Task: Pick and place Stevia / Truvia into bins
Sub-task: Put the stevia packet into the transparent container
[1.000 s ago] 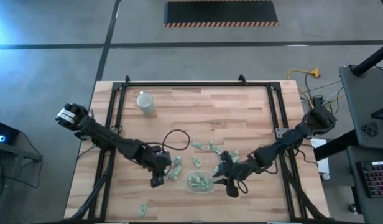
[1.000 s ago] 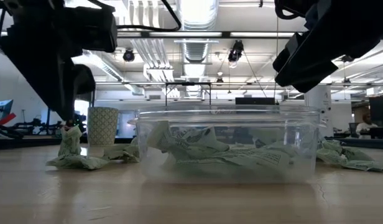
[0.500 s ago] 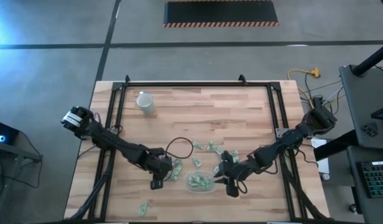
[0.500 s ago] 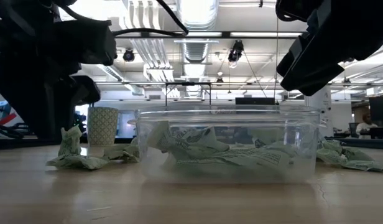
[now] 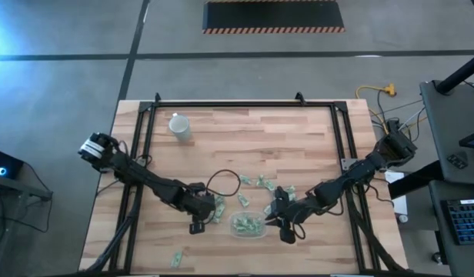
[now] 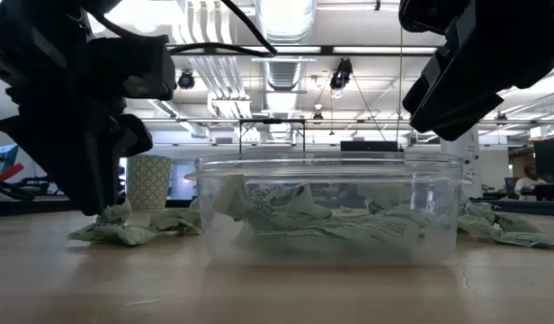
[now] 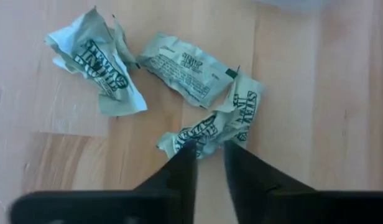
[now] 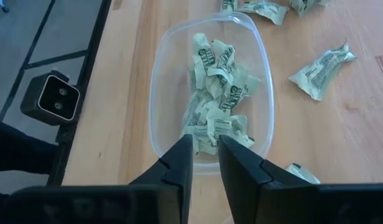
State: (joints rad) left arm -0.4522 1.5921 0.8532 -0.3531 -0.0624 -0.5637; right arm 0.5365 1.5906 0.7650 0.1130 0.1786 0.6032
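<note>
Wood surface, clear bin near the front edge w/ crumpled sachets inside. Left gripper down left of bin, fingers nearly together, pinching a loose sachet. Right gripper above bin, narrow gap, holding nothing. Cup far left.

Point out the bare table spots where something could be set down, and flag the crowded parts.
Bare wood lies between the cup and the table far right corner, and along the far edge. Crowded: the near middle, where loose sachets ring the clear bin, with the left tool and right tool beside it.
</note>
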